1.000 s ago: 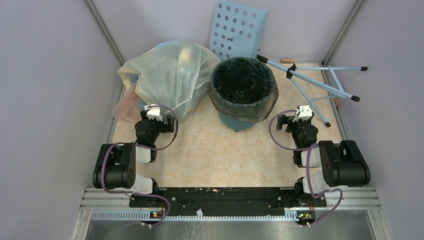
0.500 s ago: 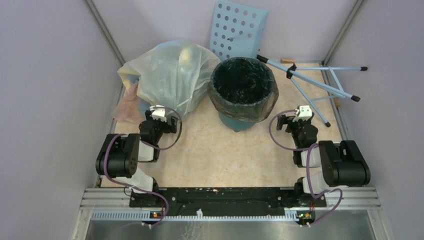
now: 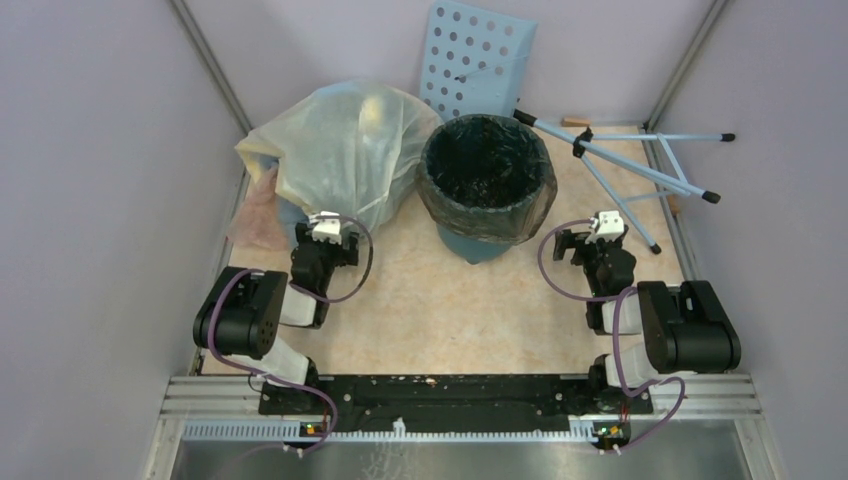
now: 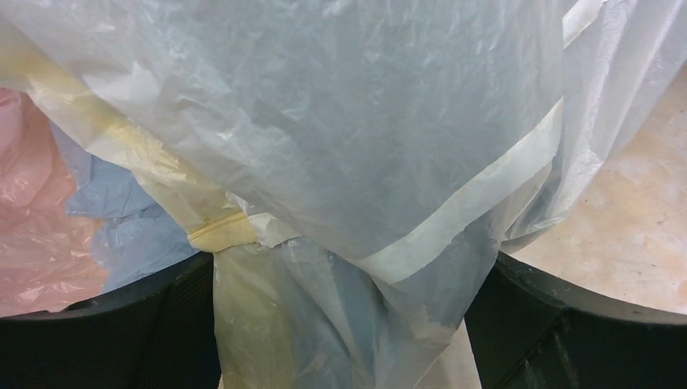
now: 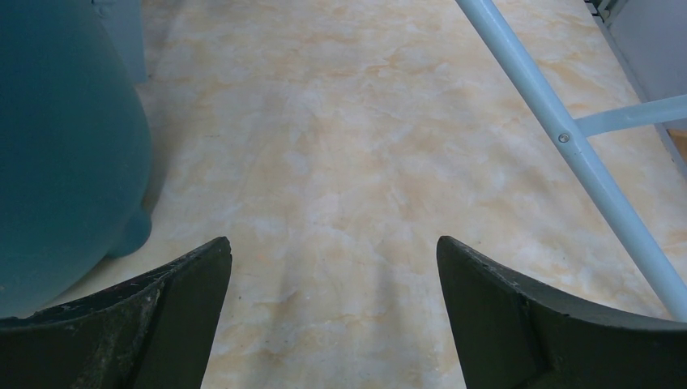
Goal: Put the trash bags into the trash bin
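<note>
trash bag [image 3: 487, 170] lines trash bin [image 3: 480, 245], just left of right fingers [image 5: 121, 324] (wide, empty), nearer arm | left fingers [image 4: 105, 332] wide astride pale bag [image 4: 324, 121]

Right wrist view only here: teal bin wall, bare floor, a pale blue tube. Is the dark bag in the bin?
Observer: Yes. The top camera shows the trash bag lining the trash bin, its edge folded over the rim.
Operator: Where is the left gripper?
Observer: The left gripper is open at the pale stuffed bag, whose plastic lies between its jaws.
Operator: And that tube?
Observer: A leg of a tube stand lying right of the bin.
</note>
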`<state>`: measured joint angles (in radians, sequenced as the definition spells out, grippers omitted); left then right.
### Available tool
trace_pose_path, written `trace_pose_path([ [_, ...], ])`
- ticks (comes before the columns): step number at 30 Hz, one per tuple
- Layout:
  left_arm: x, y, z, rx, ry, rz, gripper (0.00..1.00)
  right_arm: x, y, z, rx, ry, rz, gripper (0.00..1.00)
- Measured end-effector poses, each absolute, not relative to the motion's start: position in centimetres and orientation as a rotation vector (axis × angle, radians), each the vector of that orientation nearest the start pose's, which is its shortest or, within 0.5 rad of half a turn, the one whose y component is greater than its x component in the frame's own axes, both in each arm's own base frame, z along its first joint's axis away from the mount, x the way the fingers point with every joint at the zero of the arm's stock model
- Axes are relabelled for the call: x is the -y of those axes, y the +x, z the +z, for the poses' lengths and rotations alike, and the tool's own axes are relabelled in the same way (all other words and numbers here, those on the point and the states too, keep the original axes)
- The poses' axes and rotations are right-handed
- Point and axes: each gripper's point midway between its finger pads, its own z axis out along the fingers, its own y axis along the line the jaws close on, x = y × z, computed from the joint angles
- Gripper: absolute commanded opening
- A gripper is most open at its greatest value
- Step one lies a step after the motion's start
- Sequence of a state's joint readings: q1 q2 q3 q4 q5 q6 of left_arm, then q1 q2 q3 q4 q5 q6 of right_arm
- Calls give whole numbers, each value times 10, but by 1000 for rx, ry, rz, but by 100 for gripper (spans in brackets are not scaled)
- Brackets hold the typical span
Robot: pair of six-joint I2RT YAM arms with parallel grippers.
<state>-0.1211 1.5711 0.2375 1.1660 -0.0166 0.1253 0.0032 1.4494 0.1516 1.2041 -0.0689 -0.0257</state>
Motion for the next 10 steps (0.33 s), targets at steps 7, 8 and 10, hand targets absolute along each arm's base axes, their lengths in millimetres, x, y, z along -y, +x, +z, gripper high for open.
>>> trace_pose_path([
  [7, 35, 373, 71, -1727, 196, 23, 99, -12, 356, 91, -1663, -76, 40, 96],
  [8, 35, 373, 71, -1727, 195, 24, 99, -12, 356, 91, -1663, -76, 40, 96],
  [10, 35, 373, 71, -1729, 195, 23, 99, -12, 356, 91, -1663, -76, 40, 96],
])
